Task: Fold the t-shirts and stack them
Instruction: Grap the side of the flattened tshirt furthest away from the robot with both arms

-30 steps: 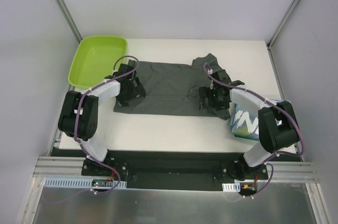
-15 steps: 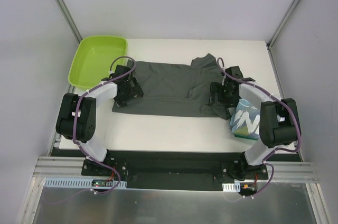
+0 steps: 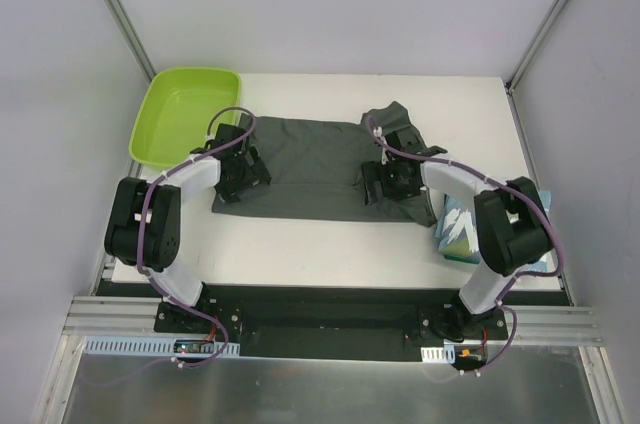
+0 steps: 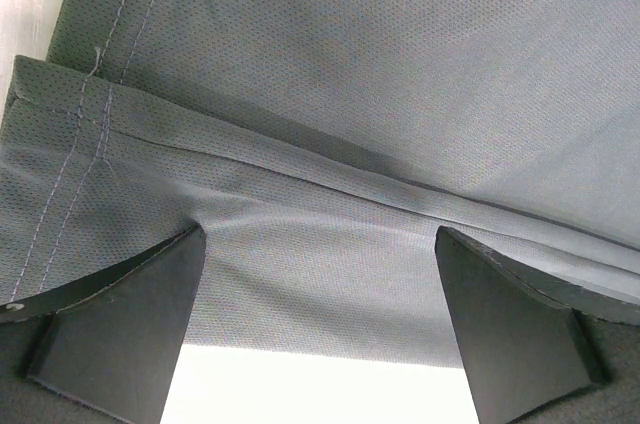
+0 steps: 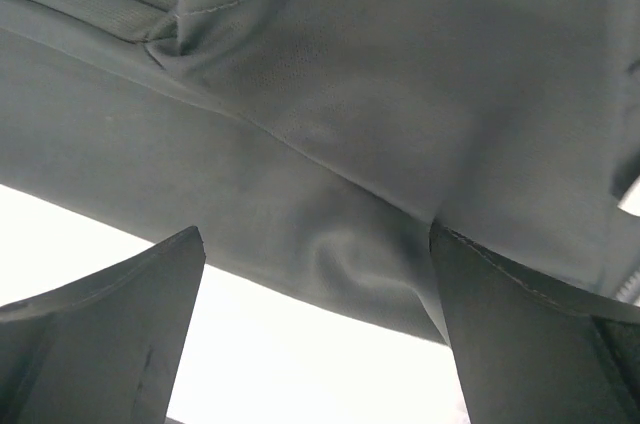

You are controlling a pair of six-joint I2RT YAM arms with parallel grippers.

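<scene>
**Top view.** Both arms reach forward from the near edge of the white table (image 3: 330,239) and bend inward at the elbow, their wrists lowered over the cloth. The dark grey t-shirt (image 3: 310,166) lies flat mid-table, its long axis running left to right. The hem end is at the left, near the lime-green tray (image 3: 185,114). The bunched sleeve end is at the right and points toward the far side. The left gripper (image 3: 243,172) sits over the shirt's left end and the right gripper (image 3: 385,182) over its right end. The light blue t-shirt (image 3: 460,229) sits folded at the table's right edge, partly hidden by the right arm.

**Left wrist view.** The left gripper (image 4: 318,244) has its fingers (image 4: 120,329) spread wide and grips nothing. The grey shirt (image 4: 350,64) fills the view beyond the tips, with a fold ridge crossing diagonally and a stitched hem at the left. The shirt's near edge runs between the two fingers, with bare table below it.

**Right wrist view.** The right gripper (image 5: 315,239) is also wide open and holds nothing. Rumpled grey cloth (image 5: 380,74) lies beyond and between the fingers (image 5: 110,334), with white table showing under its near edge. Whether the tips touch the cloth cannot be told.
</scene>
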